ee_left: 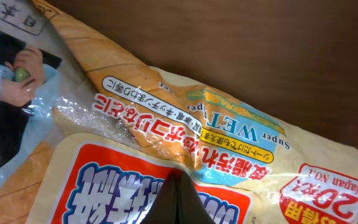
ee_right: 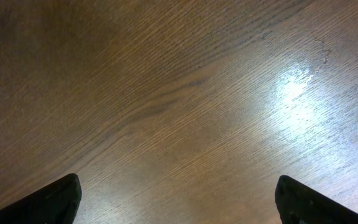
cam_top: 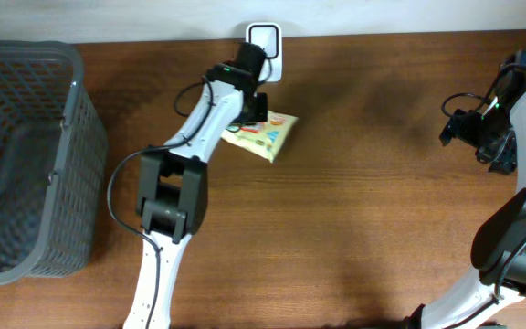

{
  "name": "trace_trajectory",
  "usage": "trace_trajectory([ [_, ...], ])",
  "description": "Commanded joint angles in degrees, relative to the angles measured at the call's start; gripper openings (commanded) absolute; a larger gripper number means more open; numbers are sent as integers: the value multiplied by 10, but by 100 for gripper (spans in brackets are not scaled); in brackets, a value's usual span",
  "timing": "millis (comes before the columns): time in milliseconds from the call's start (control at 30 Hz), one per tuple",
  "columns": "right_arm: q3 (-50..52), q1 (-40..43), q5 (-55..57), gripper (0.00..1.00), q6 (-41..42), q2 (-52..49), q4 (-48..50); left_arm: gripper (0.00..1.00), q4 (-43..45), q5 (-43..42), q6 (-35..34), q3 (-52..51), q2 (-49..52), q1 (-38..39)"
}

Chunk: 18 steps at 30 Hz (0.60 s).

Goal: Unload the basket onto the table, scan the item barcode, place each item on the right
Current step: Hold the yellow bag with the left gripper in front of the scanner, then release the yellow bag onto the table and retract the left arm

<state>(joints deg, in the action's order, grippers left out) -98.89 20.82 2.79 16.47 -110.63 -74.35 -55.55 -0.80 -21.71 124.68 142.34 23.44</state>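
The item is a yellowish packet of wet wipes (cam_top: 265, 137) with red and blue Japanese print, lying tilted near the back middle of the table. My left gripper (cam_top: 250, 111) is shut on the packet's back left part. In the left wrist view the packet (ee_left: 229, 130) fills the frame and the closed fingers (ee_left: 179, 202) form one dark wedge over it. No barcode shows on the visible face. My right gripper (cam_top: 482, 139) hangs open at the far right over bare wood, its fingertips (ee_right: 61, 199) wide apart with nothing between them.
A small white square device (cam_top: 265, 38) stands at the table's back edge, just behind the left gripper. A large grey mesh basket (cam_top: 82, 137) takes up the left end of the table. Brown wood (cam_top: 382, 210) stretches between the arms.
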Motion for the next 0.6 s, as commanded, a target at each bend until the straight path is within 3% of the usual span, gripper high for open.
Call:
trace_trajectory([
  [0,-7,2,5,98,3,9,0,0,9,-46,-21,-23,11,51],
  [100,-7,2,5,98,3,9,0,0,-14,-41,0,35,6,59],
  [133,-7,2,5,99,3,9,0,0,-52,-10,8,81,-1,51],
  [167,-7,2,5,99,3,9,0,8,-102,55,8,141,-9,35],
  [200,-7,2,5,99,3,9,0,24,-127,93,8,169,-11,25],
  [267,-7,2,5,99,3,9,0,67,-172,174,8,209,-12,-8],
  [300,-7,2,5,99,3,9,0,87,-188,174,7,208,-11,-27],
  [333,-7,2,5,99,3,9,12,99,-201,166,7,205,-8,-40],
  [400,-7,2,-19,99,11,9,69,99,-215,153,7,195,2,-66],
  [500,-7,2,-205,99,46,9,45,99,-231,110,7,194,6,-75],
  [567,-5,-15,-372,99,-49,6,76,99,-231,111,7,194,6,-75],
])
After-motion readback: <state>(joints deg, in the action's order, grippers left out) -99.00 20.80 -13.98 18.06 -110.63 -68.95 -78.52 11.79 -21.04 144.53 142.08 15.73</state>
